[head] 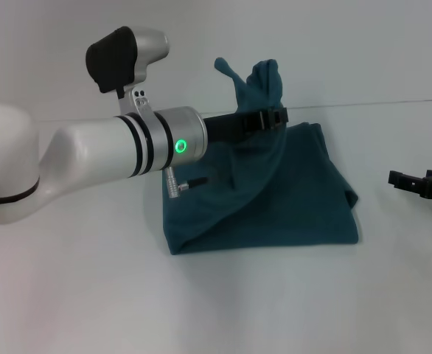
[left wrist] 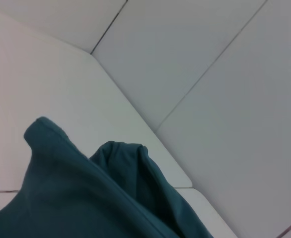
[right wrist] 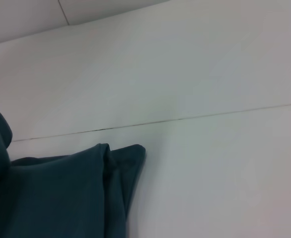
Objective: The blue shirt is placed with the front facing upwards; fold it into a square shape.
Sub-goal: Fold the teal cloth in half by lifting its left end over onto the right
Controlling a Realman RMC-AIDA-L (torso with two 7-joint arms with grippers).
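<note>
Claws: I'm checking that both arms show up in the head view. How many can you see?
2. The left claw is pinched on a raised part of the blue shirt at its far edge. The right claw sits low at the right border.

No text, label, brand, number or sign can be read in any of the three views. The shirt is seen only as plain teal cloth in the head view, and no print or neck label is shown on the folds seen by either wrist camera. The one mark to be noted is a round green light on the left arm's wrist ring, on which no character is borne.
</note>
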